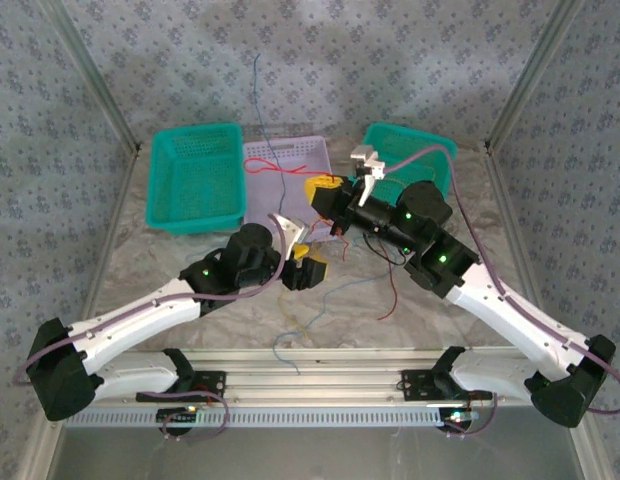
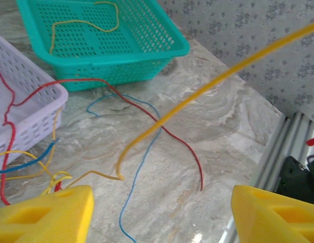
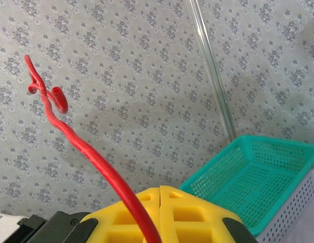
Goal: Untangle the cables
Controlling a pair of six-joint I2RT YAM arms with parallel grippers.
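Marbled tabletop [image 2: 223, 131] is spreading beneath the left gripper [image 2: 162, 215], whose jaws are standing wide apart and gripping nothing, probably readying for a strand. Just ahead of it the cables [image 2: 157, 126] are lying loosely crossed, a yellow cable [image 2: 197, 93] arching over a blue cable [image 2: 142, 167]. The right gripper [image 3: 160, 195] is pinching a red cable [image 3: 96, 157] between closed pads, the strand rising above and away from them, seemingly lifted to draw it out of the tangle.
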